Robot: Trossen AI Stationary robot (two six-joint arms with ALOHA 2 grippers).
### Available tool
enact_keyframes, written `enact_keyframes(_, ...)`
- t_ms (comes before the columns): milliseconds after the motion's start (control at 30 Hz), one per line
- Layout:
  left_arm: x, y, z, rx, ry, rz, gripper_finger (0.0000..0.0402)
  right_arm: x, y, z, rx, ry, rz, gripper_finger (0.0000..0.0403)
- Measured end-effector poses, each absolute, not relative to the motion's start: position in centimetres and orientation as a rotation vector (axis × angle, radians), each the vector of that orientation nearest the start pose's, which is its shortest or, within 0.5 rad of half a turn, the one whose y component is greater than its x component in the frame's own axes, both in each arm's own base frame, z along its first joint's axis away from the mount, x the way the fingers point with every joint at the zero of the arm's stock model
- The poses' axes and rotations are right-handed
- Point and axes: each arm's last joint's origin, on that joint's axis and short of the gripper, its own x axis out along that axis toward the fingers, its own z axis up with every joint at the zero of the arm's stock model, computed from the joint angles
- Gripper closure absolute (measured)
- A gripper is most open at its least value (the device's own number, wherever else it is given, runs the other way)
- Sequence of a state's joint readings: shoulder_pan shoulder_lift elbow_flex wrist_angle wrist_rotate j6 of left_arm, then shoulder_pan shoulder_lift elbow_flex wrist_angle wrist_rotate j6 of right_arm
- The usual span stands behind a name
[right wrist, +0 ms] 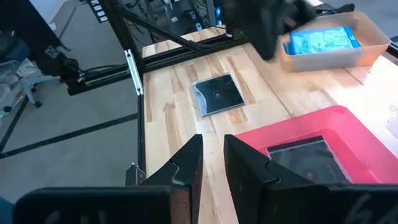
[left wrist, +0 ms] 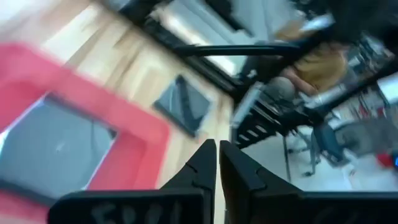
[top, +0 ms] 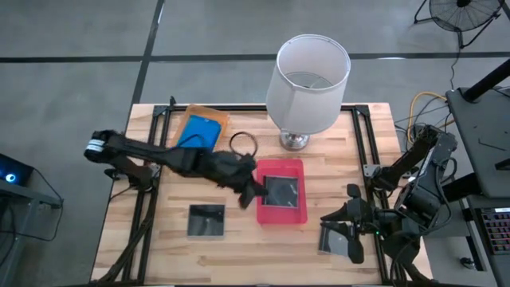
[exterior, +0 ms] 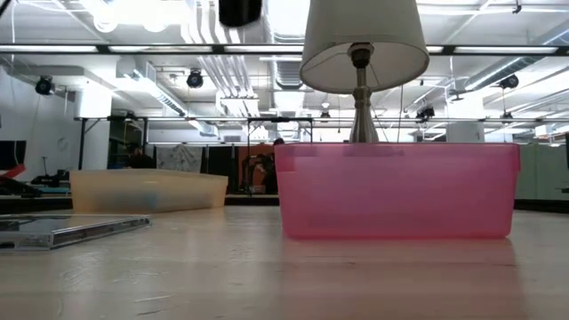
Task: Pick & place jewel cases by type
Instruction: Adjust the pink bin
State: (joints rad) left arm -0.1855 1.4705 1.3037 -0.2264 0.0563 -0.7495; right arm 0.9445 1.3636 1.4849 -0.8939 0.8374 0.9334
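A bright blue jewel case (top: pixel 199 131) lies in the orange tray (top: pixel 217 118), also seen in the right wrist view (right wrist: pixel 323 40). One dark jewel case (top: pixel 281 191) lies flat in the pink tray (top: pixel 280 215). Another dark case (top: pixel 206 220) rests flat on the table, and a third (top: pixel 337 239) lies near the right edge. My left gripper (left wrist: pixel 216 155) is shut and empty, raised over the pink tray's left rim (top: pixel 251 191). My right gripper (right wrist: pixel 212 155) hovers by the third case with a narrow gap between its fingers, holding nothing.
A white-shaded lamp (top: pixel 307 80) stands at the far middle of the table, behind the pink tray (exterior: pixel 396 191). Black frame rails (top: pixel 151 199) run along the table's left and right sides. Bare wood shows along the near edge (top: pixel 263 255).
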Motion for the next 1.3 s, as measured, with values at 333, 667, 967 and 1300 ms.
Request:
enact_keyframes(333, 26.7, -13.1, 39.1, -0.384, 0.268, -0.162, 0.0401, 17.8, 20.7, 39.7, 0.413, 0.469, -0.038, 0.0344)
enact_keyframes(667, 25.9, -14.8, 38.2, -0.343, 0.331, -0.152, 0.0401, 19.6, 21.6, 39.3, 0.511, 0.516, -0.004, 0.0344)
enact_keyframes(967, 26.0, -14.5, 38.2, -0.345, 0.328, -0.142, 0.0401, 25.0, 23.3, 36.5, 0.432, 0.77, -0.01, 0.0344)
enact_keyframes(1300, 25.9, -14.5, 38.3, -0.366, 0.326, -0.143, 0.0401, 24.1, 22.4, 33.8, 0.278, 1.069, -0.504, 0.036)
